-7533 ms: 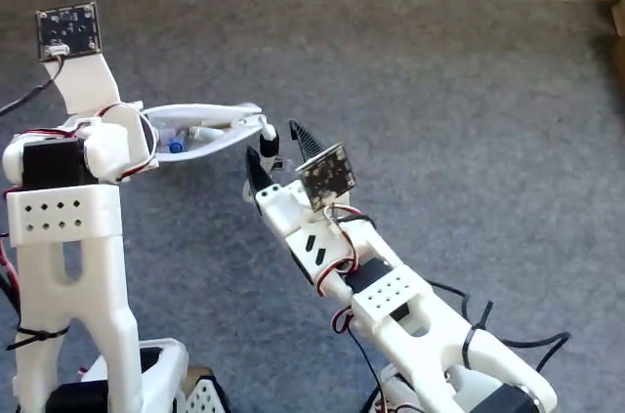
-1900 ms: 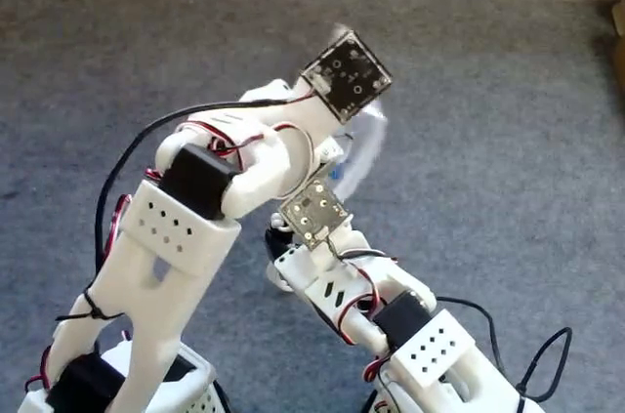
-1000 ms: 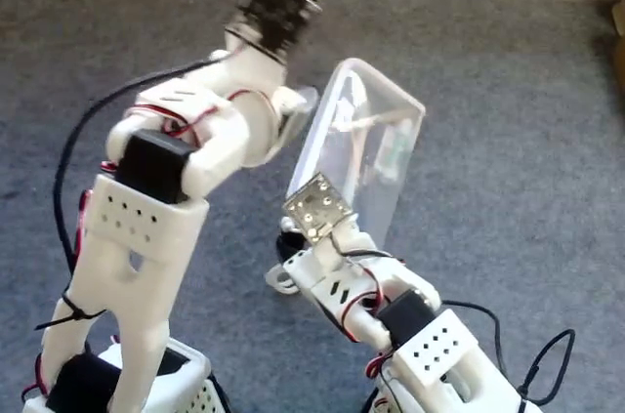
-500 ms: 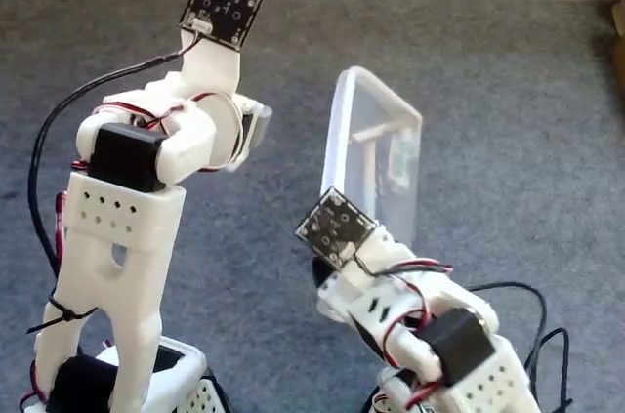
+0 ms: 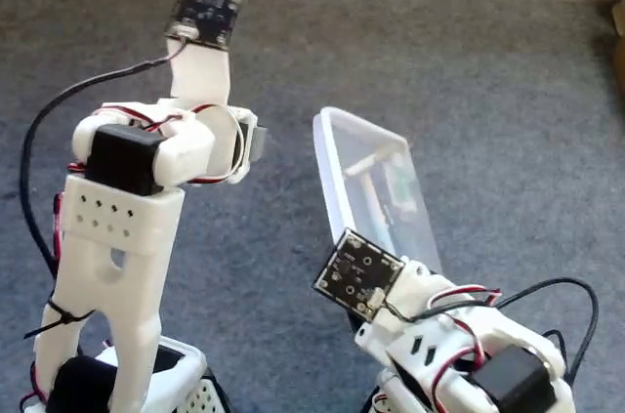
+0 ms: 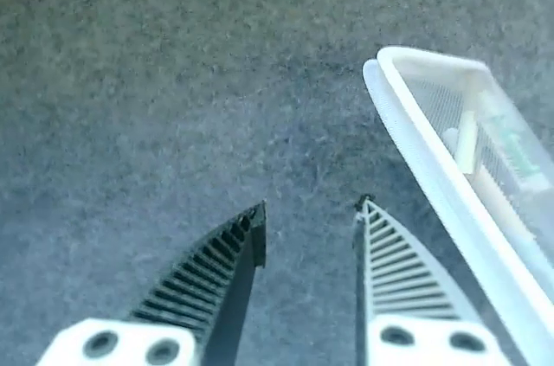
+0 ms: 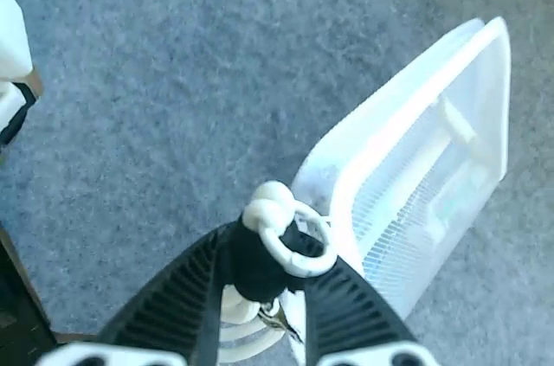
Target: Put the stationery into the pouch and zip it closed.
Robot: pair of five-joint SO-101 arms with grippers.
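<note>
Currently right gripper [image 7: 260, 290] clamps zipper pull [image 7: 283, 229] of translucent pouch [image 7: 428, 180]; left gripper [image 6: 309, 221] jaws parted, empty, beside pouch.

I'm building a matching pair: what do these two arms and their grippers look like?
The left arm and right arm are white plastic shells with black motors, red wires, black cables and a dark circuit board at the wrist. The left gripper and right gripper have ribbed, pointed fingers.
</note>
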